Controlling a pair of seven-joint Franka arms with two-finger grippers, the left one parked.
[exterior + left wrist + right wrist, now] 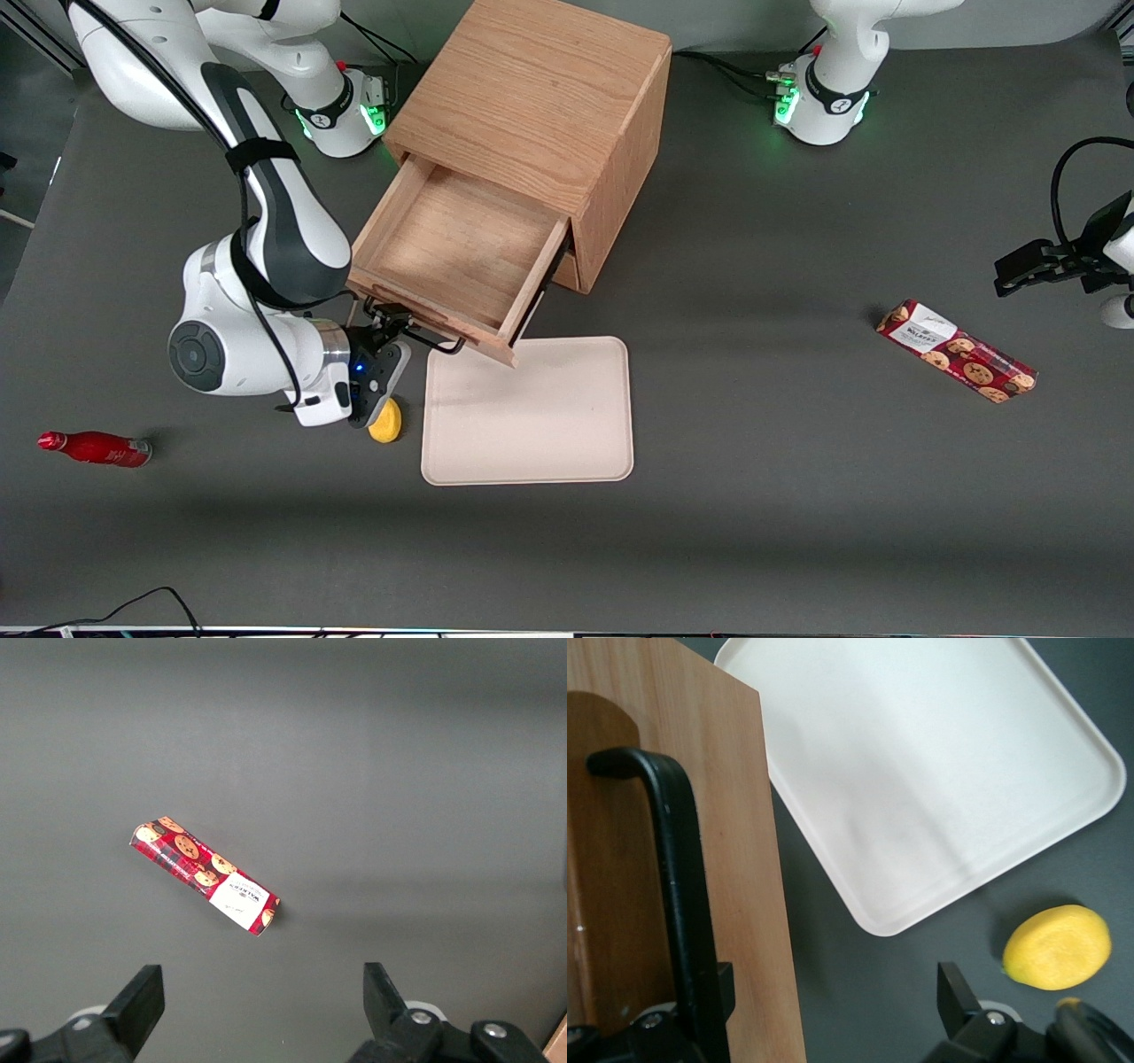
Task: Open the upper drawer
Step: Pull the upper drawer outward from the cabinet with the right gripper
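Gripper sat at the handle w/ fingers apart, bar across one of them, not clamped; upper drawer stood pulled well out of cabinet over bench; rigid wood, prob. slides easily; grip bar mid-span.

Upper drawer light oak, visible grain, with black bar handle. Cabinet same oak. Gripper black, at the handle, on a white-and-grey arm. Tray pale cream. Lemon yellow. Bottle red. Cookie packet red tartan, biscuit pictures, white label. Counter dark grey.
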